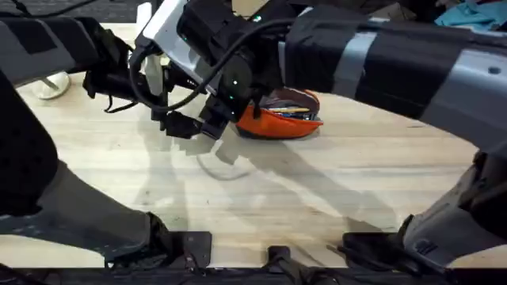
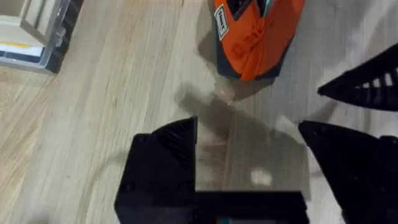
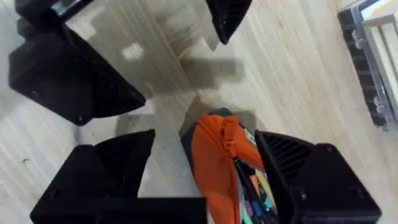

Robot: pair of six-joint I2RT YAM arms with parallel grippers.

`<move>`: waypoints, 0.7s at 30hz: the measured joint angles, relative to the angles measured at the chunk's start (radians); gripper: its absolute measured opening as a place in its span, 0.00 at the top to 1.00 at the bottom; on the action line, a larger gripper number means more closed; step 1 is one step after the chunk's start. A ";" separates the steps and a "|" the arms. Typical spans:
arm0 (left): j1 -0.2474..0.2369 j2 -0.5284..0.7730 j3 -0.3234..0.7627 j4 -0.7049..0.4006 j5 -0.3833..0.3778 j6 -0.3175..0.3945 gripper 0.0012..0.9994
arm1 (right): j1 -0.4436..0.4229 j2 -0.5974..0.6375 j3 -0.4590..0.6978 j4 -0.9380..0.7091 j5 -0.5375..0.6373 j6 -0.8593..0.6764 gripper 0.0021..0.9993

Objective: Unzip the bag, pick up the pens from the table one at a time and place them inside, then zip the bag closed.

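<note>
Both sets of jaws are standing spread, neither pinching anything. Working outward from the arms' bases, bare table [image 1: 317, 198] is lying in front, then the bag [image 1: 281, 117] is sitting on the planks beyond it, and it serves as our landmark. The right gripper [image 3: 205, 158] is hanging directly over the bag's near end, one finger on each side of the orange fabric, apparently just clear of it. The left gripper [image 2: 249, 134] is hovering a little beyond that same end, open over bare wood, facing the pouch. From the right wrist, the bag's top seems to be gaping, with coloured contents showing inside, so my read is that the unzipping is done or nearly so. No pens are visible on the table near the bag. Next, I'd judge, somebody needs to steady the fabric while the other finds the zipper pull, which I can't make out.
</note>
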 joint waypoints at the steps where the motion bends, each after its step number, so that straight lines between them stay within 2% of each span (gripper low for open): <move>1: 0.000 0.000 0.000 0.000 -0.004 -0.003 0.01 | -0.004 0.002 0.001 0.000 -0.002 0.000 0.02; 9: 0.001 0.000 -0.001 0.000 -0.023 -0.016 0.01 | -0.040 0.008 0.006 0.001 -0.011 0.016 0.02; 21: 0.006 0.032 -0.005 0.001 -0.055 -0.021 0.01 | -0.048 0.041 0.019 -0.040 -0.030 0.041 0.02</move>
